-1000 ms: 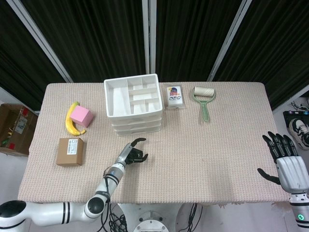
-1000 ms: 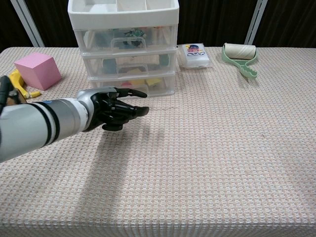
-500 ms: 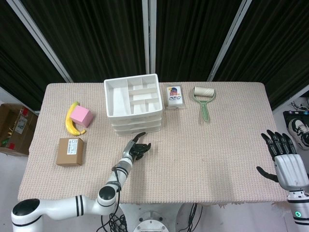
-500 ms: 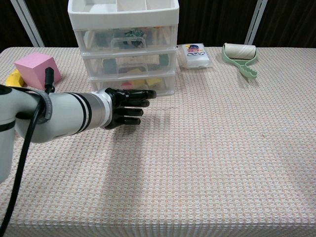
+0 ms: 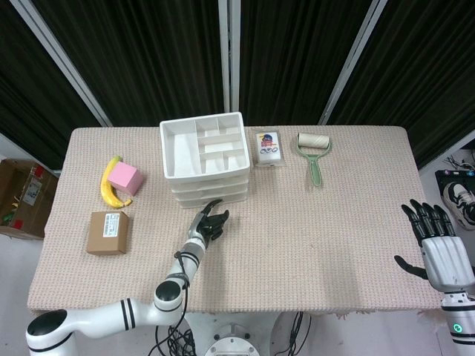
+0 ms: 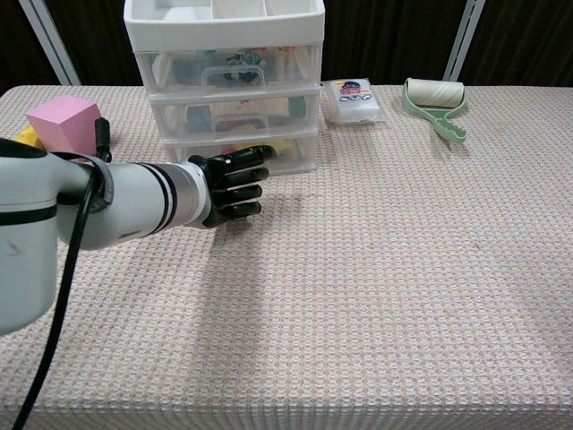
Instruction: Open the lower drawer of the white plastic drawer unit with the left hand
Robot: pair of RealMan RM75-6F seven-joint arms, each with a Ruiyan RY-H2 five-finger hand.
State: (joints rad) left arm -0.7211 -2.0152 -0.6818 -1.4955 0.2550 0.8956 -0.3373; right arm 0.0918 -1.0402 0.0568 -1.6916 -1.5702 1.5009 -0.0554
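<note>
White plastic makes up the one drawer unit, which stands at the back of the table with three drawers; the lower drawer looks shut. To its left lie one banana, one pink cube and one brown box; to its right, one small packet and one lint roller. The left hand reaches to the lower drawer's front, its fingers extended side by side, holding nothing; whether they touch the drawer, I cannot tell. The right hand hangs off the table's right edge, fingers spread, empty.
</note>
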